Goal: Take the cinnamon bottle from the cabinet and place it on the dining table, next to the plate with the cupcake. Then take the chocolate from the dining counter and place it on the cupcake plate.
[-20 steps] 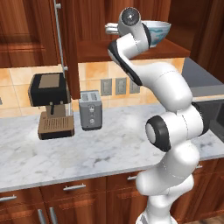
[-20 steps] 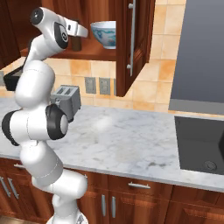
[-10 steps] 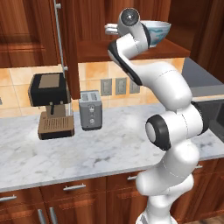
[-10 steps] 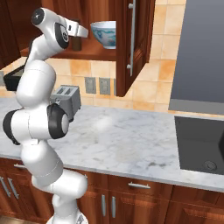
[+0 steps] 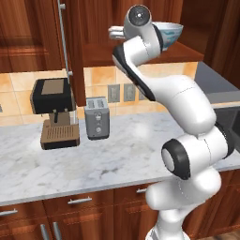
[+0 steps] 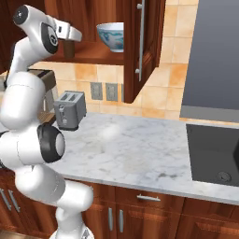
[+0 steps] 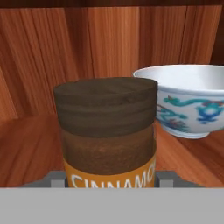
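The cinnamon bottle [image 7: 107, 131], brown with a dark cap and an orange label, stands upright on the shelf of the open cabinet [image 6: 145, 51]. My gripper [image 7: 111, 179] is shut on it, with a fingertip pressed against each side of its lower part. In the right base view the gripper [image 6: 69, 41] reaches into the cabinet at shelf height, and the bottle [image 6: 70, 48] shows dark just under the hand. In the left base view the hand [image 5: 117, 33] sits beside the cabinet door [image 5: 74, 56]. The dining table, plate, cupcake and chocolate are out of view.
A white-and-blue bowl [image 7: 192, 103] stands on the same shelf, close to the right of the bottle [image 6: 112, 36]. Below on the marble counter [image 6: 140, 154] are a toaster [image 5: 97, 117] and a coffee machine [image 5: 54, 112]. A black cooktop [image 6: 214, 154] lies at the right.
The fingers have closed in onto the bottle's sides. The arm has moved, and the base has stayed in place.
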Tool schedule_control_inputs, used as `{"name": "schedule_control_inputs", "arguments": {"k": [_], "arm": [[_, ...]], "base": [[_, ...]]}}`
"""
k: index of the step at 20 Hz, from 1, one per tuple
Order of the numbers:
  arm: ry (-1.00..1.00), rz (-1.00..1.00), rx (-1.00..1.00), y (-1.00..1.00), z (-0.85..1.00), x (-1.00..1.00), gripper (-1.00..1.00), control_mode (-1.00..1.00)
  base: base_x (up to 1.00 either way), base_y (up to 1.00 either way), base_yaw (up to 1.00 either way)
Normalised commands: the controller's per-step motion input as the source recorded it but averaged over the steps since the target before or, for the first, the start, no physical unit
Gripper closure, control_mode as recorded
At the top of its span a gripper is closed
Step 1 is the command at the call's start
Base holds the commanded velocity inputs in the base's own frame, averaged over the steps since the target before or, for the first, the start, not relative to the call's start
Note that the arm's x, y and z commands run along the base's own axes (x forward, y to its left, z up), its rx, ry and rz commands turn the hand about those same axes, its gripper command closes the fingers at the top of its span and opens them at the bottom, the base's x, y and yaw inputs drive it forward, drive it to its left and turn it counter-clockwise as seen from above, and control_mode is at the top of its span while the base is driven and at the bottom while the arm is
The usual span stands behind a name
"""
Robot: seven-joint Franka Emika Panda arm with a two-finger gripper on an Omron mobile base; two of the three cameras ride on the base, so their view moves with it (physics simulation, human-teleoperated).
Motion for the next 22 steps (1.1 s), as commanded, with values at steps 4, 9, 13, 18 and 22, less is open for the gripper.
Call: {"name": "schedule_control_inputs", "arguments": {"k": [4,9,13,18,22], "arm": [[0.00,0.01,-0.02,0.44,-0.01,-0.97,1.00,-1.00],[-0.02,0.00,0.00,0.05,0.00,-1.00,1.00,-1.00],[0.00,0.04,0.00,0.00,0.00,-1.00,1.00,-1.00],[0.00,0.02,0.00,-0.04,-0.01,-0.96,1.00,-1.00],[0.00,-0.03,0.03,-0.20,0.00,-0.61,1.00,-1.00]], "base": [[0.00,0.00,0.00],[0.00,0.00,0.00],[0.00,0.00,0.00],[0.00,0.00,0.00],[0.00,0.00,0.00]]}}
